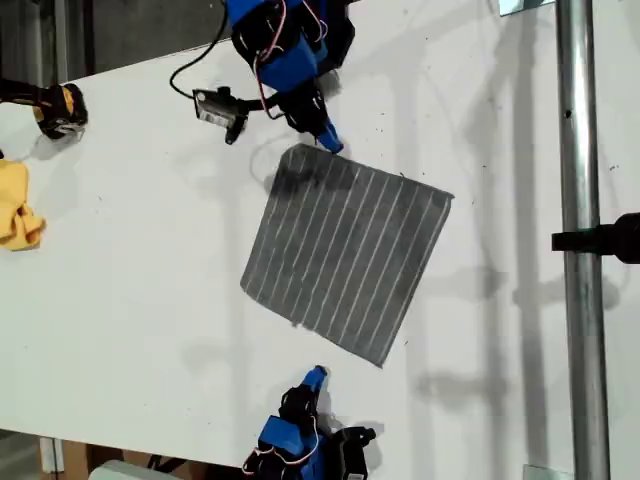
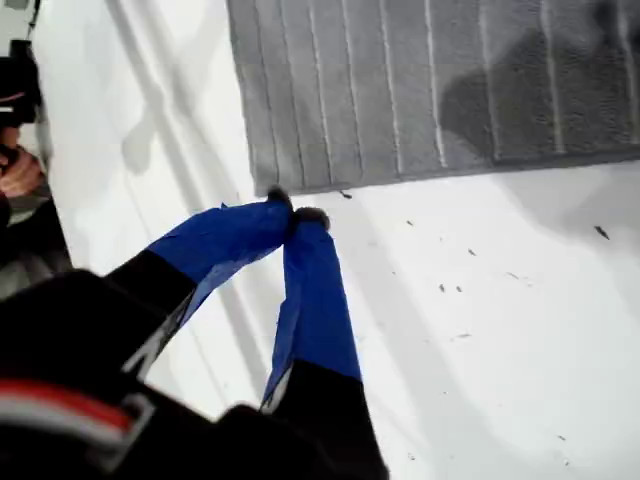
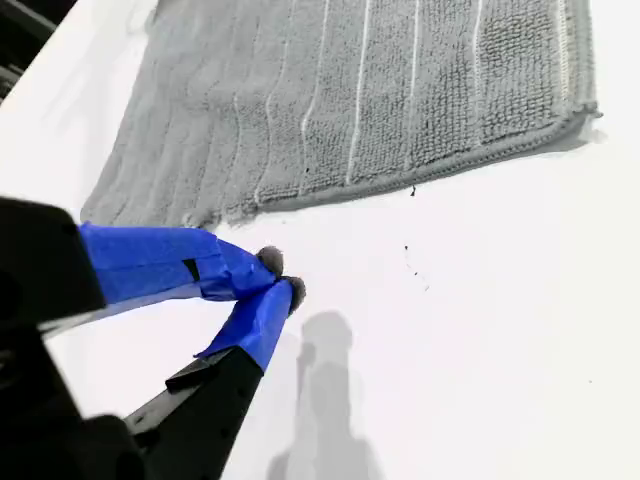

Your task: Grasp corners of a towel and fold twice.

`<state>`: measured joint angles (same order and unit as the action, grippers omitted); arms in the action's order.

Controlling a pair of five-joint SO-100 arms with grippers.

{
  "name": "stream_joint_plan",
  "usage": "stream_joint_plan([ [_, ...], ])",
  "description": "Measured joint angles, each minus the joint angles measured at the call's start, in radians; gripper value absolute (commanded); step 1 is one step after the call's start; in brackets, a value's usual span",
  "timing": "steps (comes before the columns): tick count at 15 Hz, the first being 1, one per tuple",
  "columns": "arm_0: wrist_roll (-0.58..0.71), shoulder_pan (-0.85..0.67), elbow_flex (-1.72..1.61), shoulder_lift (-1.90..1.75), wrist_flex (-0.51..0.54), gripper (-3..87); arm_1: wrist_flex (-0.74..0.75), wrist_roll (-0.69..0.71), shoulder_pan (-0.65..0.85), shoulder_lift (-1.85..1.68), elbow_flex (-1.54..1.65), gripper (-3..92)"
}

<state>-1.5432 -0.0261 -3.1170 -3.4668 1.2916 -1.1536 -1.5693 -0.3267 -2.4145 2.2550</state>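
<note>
The towel (image 1: pixel 345 252) is laid flat near the middle of the white table (image 1: pixel 130 300), turned like a diamond, its stripes running from the exterior view's lower left to upper right. My first gripper (image 2: pixel 296 214) and my second gripper (image 3: pixel 279 277) are pinched closed, empty, just beside towel corners.

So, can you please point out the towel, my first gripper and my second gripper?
the towel (image 1: pixel 345 250): exterior view, middle of the striped cloth.
my first gripper (image 2: pixel 295 214): first wrist view, where the blue fingertips meet.
my second gripper (image 3: pixel 281 276): second wrist view, between the closed blue fingertips.
</note>
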Motion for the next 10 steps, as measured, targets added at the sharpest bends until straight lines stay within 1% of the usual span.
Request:
stream_joint_plan([
  [2, -0.006, 0.0, 0.0, 0.0, 0.0, -1.5, 0.003, 0.017, -0.078, 0.39, -0.253, -0.2],
  [4, -0.006, 0.0, 0.0, 0.0, 0.0, -1.5, -0.097, 0.032, -0.153, 0.707, -0.546, -0.2],
  [6, -0.006, 0.0, 0.0, 0.0, 0.0, -1.5, -0.137, 0.034, -0.193, 0.873, -0.727, -0.2],
  [8, -0.005, -0.002, 0.0, 0.0, 0.0, -1.5, -0.16, 0.034, -0.201, 0.93, -0.824, 0.8],
  [9, -0.002, -0.005, 0.0, 0.0, 0.0, -1.5, -0.152, 0.034, -0.199, 0.931, -0.842, 17.1],
  [10, 0.0, -0.005, 0.0, 0.0, 0.0, -1.5, -0.13, 0.034, -0.199, 0.933, -0.85, 27.9],
])
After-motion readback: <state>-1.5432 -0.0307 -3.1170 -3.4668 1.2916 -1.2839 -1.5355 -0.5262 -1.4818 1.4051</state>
